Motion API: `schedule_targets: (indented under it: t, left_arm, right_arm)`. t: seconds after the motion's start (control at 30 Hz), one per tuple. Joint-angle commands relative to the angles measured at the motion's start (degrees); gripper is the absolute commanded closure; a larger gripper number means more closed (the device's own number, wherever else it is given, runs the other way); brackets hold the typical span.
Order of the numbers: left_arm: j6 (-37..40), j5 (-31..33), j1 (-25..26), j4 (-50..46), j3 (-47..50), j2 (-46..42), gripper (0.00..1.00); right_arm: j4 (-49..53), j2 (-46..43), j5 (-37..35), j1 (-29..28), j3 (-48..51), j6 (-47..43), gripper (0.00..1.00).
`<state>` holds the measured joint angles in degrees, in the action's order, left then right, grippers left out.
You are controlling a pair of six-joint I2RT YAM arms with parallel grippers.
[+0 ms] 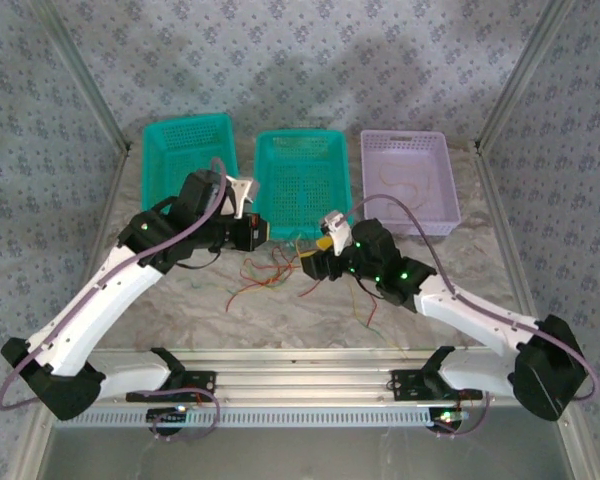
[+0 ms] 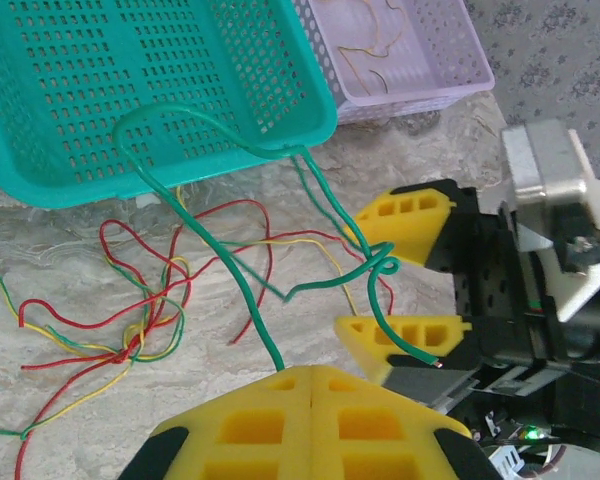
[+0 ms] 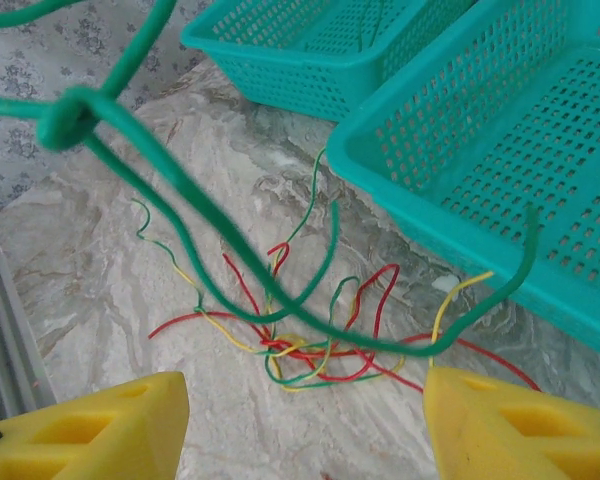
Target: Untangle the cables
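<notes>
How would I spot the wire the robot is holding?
Find the middle teal basket. Just in front of it, a green cable rises from the shut left hand in a big loop. It is thicker than the thin tangled wires on the table and has a knot.

Left gripper (image 2: 310, 372) clamped, right gripper (image 3: 305, 400) seemingly parted.

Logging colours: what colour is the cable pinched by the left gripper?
Green cable, best in left wrist view.

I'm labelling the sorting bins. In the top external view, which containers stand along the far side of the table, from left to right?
left teal basket → middle teal basket → lilac basket
</notes>
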<state>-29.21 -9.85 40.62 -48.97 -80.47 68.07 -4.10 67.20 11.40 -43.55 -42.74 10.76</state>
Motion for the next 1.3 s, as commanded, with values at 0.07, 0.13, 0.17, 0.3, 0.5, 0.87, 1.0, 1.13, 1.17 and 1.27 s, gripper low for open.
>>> schedule_targets:
  t: [0.07,0.13,0.17,0.3,0.5,0.87,1.0,1.13,1.17,1.27]
  left_arm:
    - [-0.7,-1.5,0.9,2.2,0.2,0.5,1.00]
    - [-0.5,-1.9,1.1,2.4,0.2,0.8,1.00]
    - [-0.4,-1.9,1.1,2.2,0.2,0.9,1.00]
    - [-0.2,-1.9,1.2,2.1,0.3,0.9,1.00]
    - [1.0,1.6,1.2,0.4,-0.9,0.5,1.00]
    - [5.7,8.7,-6.3,-3.8,-2.7,-0.8,1.00]
    - [6.5,9.1,-10.3,-3.3,-3.3,-0.2,1.00]
    - [7.3,9.1,-12.8,-2.2,-4.6,1.6,1.00]
    - [7.6,9.5,-13.3,-2.0,-5.2,2.1,1.00]
    - [8.1,10.6,-15.3,-1.6,-7.4,3.4,1.00]
  right_arm:
    - [-6.7,3.5,-0.9,-0.5,-3.4,-3.4,0.36]
    - [-7.0,4.6,-1.1,-0.7,-4.1,-4.3,0.37]
    - [-6.4,4.7,-1.6,-1.0,-4.5,-4.9,0.37]
    - [-7.4,4.4,-3.0,-1.6,-4.5,-6.7,0.42]
    - [-4.1,4.0,-2.4,-1.8,-5.0,-6.2,0.91]
    - [3.1,-6.4,-6.3,0.9,2.1,-6.0,1.00]
    - [3.2,-11.4,-6.4,3.1,6.0,-3.6,1.00]
    - [4.0,-15.7,-5.4,5.2,8.1,-1.8,1.00]
    - [4.1,-16.6,-5.4,5.6,8.4,-1.6,1.00]
    - [4.8,-18.7,-5.3,6.6,9.0,-0.9,1.00]
